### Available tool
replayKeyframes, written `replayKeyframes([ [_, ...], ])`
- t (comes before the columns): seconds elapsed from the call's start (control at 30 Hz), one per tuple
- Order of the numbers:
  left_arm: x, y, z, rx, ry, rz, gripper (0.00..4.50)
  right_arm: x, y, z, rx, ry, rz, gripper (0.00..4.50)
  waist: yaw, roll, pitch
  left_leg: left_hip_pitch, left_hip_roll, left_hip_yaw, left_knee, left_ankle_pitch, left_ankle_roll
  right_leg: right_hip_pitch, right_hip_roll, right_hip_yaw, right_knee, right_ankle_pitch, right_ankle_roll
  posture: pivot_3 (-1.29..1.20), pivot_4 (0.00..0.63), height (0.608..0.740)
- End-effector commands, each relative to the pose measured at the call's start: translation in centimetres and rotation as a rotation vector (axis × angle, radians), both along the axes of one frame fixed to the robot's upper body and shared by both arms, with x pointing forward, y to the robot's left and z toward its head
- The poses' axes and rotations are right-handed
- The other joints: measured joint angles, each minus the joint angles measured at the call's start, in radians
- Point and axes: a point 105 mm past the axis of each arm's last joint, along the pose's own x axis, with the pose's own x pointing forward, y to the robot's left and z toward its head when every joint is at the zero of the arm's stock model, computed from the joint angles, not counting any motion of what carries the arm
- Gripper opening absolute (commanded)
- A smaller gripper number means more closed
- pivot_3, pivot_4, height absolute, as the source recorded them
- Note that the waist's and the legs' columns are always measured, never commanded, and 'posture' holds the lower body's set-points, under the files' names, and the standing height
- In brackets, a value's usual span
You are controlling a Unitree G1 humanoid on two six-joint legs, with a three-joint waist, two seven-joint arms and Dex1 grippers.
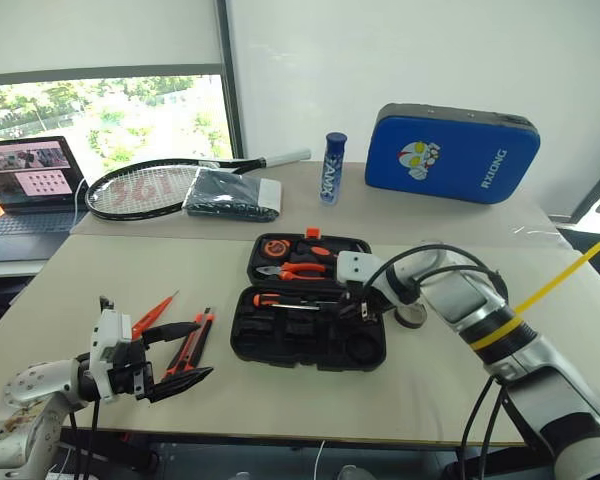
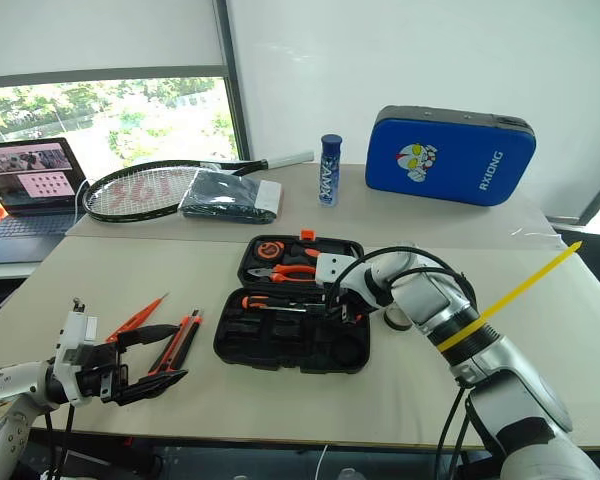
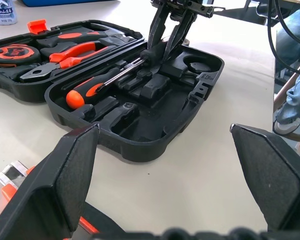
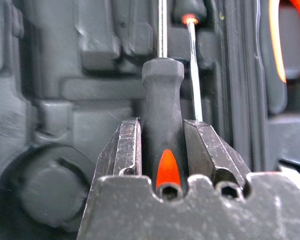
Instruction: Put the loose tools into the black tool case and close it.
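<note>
The black tool case [image 1: 310,340] lies open mid-table. My right gripper [image 4: 162,135] is shut on the black handle of a black-and-orange screwdriver [image 4: 162,90], low over the case's near half, shaft pointing along a recess. A second black-and-orange screwdriver [image 1: 270,299] lies in the case beside it. At the lower left my left gripper [image 1: 185,355] is open and empty, just above the orange-black utility knife [image 1: 193,343]. The slim orange screwdriver [image 1: 152,315] lies beside the knife. The small black tape roll [image 1: 412,316] sits on the table right of the case, by my right arm.
Orange pliers [image 1: 302,268] and a tape measure [image 1: 276,247] sit in the case's far half. Behind it are a tennis racket [image 1: 145,188], a dark folded bag [image 1: 230,195], a blue can [image 1: 332,168] and a blue padded case [image 1: 450,150]. A laptop [image 1: 25,190] stands far left.
</note>
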Motion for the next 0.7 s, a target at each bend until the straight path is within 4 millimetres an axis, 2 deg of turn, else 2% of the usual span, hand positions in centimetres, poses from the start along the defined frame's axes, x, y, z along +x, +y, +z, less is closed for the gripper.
replayKeyframes([
  [0.03,-0.1,-0.1,0.8,0.004,-0.034,-0.006,4.5,0.0,-1.1,-0.5,-0.042,0.018,-0.022,0.93,0.0,0.0,0.0,0.0,0.0,0.0,0.0,0.0,0.0,0.0,0.0,0.0,0.0,0.0,0.0,0.0,0.15,0.74],
  [0.47,0.0,0.2,0.9,0.01,-0.036,0.001,4.5,0.0,-1.2,-0.9,-0.045,0.032,0.001,0.93,0.004,0.0,0.0,0.0,0.0,-0.001,0.0,0.0,0.0,0.001,0.0,-0.001,-0.001,0.0,0.0,0.0,0.15,0.74],
  [0.53,0.1,0.2,0.8,0.011,-0.036,0.004,4.5,0.0,0.0,0.3,0.032,0.011,0.039,1.94,0.004,0.0,0.0,0.0,0.0,-0.001,0.0,0.0,0.0,0.001,0.0,-0.001,-0.001,0.0,0.0,0.0,0.15,0.74],
  [0.6,0.1,0.2,0.8,0.011,-0.037,0.005,4.5,-0.2,0.3,0.8,0.046,0.015,0.064,2.43,0.003,0.0,0.0,0.0,0.0,-0.001,0.0,0.0,0.0,0.001,0.0,-0.001,-0.001,0.0,0.0,0.0,0.15,0.74],
  [0.67,0.1,0.2,0.8,0.011,-0.036,0.006,4.5,-0.5,0.7,2.3,0.115,0.019,0.096,3.07,0.0,0.0,0.0,0.0,0.0,-0.001,-0.001,0.0,0.0,0.0,0.0,-0.002,0.0,0.0,0.0,0.0,0.15,0.74],
  [0.7,0.1,0.2,0.9,0.011,-0.035,0.007,4.5,-0.8,0.7,3.1,0.147,0.017,0.125,3.25,-0.001,0.0,0.0,0.0,0.0,-0.001,-0.001,0.0,0.0,0.0,0.0,-0.002,0.0,0.0,0.0,0.0,0.15,0.74],
])
